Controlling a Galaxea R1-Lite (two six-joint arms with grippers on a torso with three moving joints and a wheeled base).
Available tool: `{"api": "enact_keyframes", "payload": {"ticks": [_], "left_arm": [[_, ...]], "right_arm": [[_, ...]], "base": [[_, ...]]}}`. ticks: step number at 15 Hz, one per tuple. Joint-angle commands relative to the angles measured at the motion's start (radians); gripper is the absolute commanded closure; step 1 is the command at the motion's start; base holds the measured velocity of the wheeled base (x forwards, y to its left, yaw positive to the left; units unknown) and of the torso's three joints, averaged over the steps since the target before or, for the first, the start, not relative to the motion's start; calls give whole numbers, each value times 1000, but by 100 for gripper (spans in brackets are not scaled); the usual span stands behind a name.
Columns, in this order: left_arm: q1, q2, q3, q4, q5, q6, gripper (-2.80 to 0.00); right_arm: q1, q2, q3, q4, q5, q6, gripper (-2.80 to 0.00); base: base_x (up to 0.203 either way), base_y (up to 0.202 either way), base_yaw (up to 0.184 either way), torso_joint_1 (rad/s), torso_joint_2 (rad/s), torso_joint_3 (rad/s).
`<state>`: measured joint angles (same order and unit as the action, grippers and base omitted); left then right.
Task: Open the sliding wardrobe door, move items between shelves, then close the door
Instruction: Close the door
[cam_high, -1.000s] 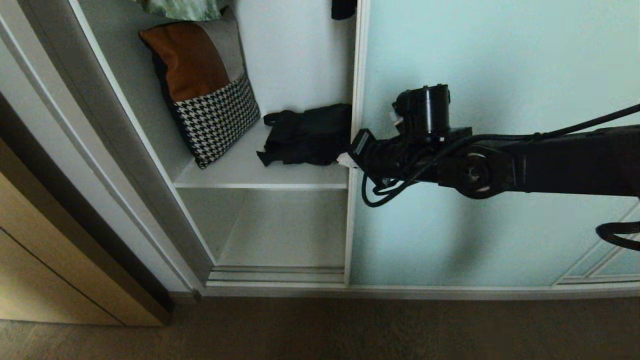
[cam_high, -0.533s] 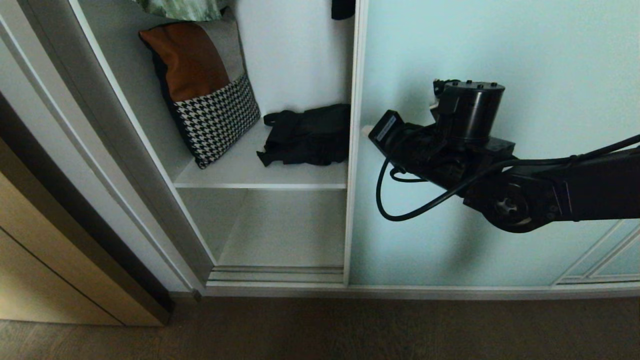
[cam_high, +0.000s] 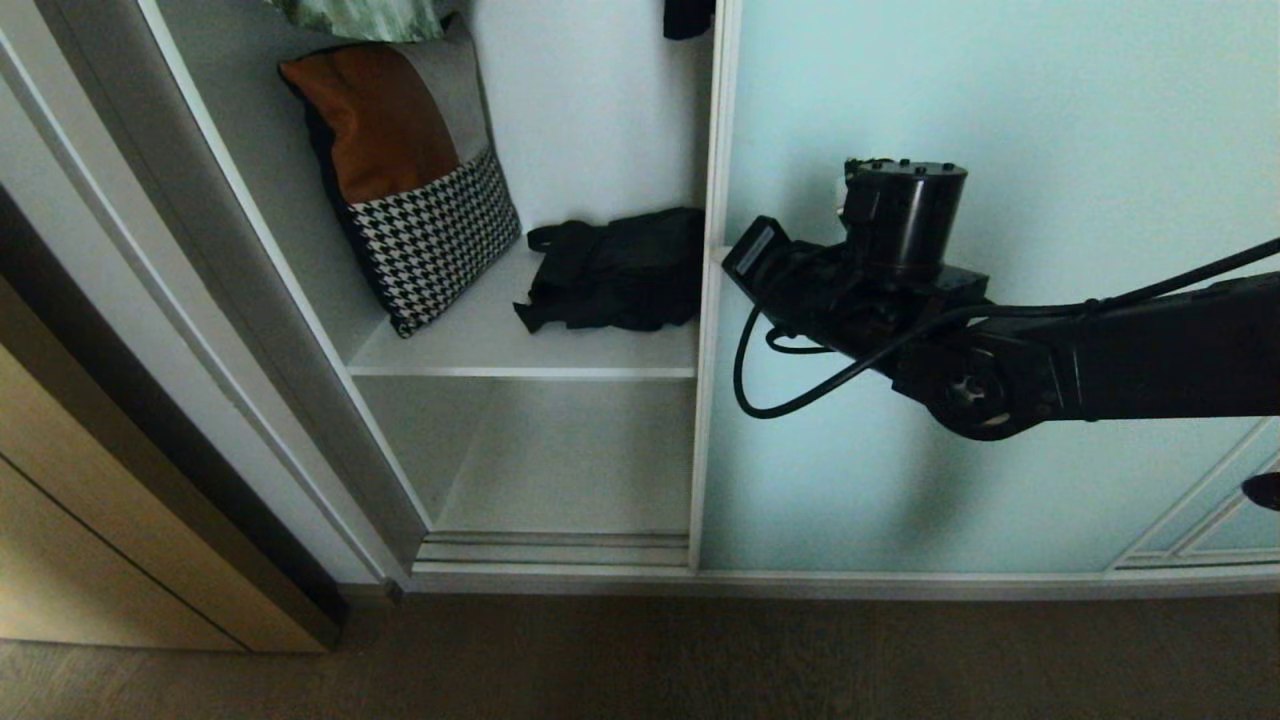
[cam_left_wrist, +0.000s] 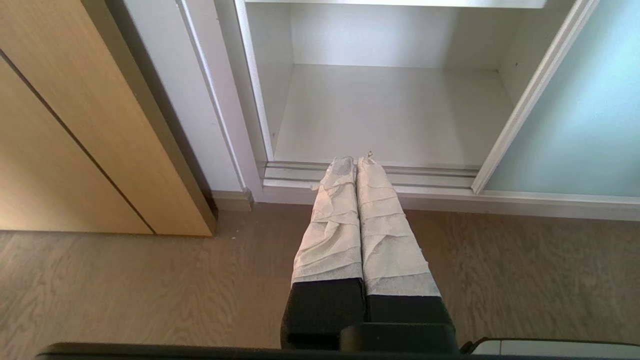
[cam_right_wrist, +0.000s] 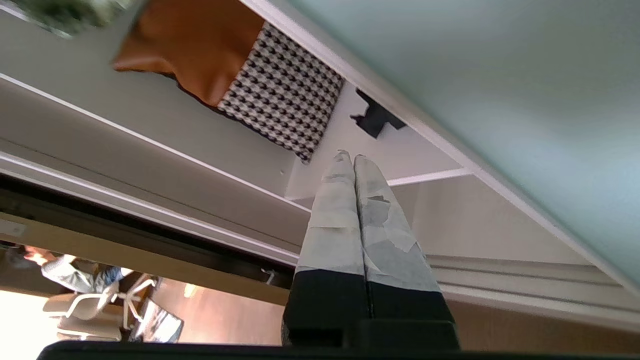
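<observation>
While the right tool (cam_high: 722, 255), fingers together and empty, sits at the sliding wardrobe door's (cam_high: 990, 120) leading edge, the black fabric bundle (cam_high: 615, 270) lies just leftward on the upper shelf's (cam_high: 470, 345) right end, nearest the right arm.

- Head view: dim, cool cast; the right arm (cam_high: 1000, 350) throws a soft shadow on the sliding wardrobe door (cam_high: 1000, 150).
- Left wrist view: evenly lit and sharp.
- Right wrist view: overexposed glare in one corner; green cloth (cam_right_wrist: 75, 15) blurred.
</observation>
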<state>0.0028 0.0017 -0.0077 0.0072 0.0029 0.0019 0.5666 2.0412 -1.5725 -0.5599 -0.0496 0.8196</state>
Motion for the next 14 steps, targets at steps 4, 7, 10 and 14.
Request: {"api": "enact_keyframes", "payload": {"ticks": [4, 7, 10, 14], "left_arm": [[0, 0, 0, -1, 0, 0, 0], [0, 1, 0, -1, 0, 0, 0], [0, 1, 0, 0, 1, 0, 0], [0, 1, 0, 0, 1, 0, 0]], "right_arm": [[-33, 83, -88, 35, -26, 6, 0], [-65, 82, -89, 37, -26, 10, 0], [-74, 88, -93, 37, -24, 10, 0], [-74, 123, -123, 39, -24, 10, 0]], "base": [[0, 0, 0, 0, 0, 0], [0, 0, 0, 0, 0, 0], [0, 0, 0, 0, 0, 0], [0, 0, 0, 0, 0, 0]]}}
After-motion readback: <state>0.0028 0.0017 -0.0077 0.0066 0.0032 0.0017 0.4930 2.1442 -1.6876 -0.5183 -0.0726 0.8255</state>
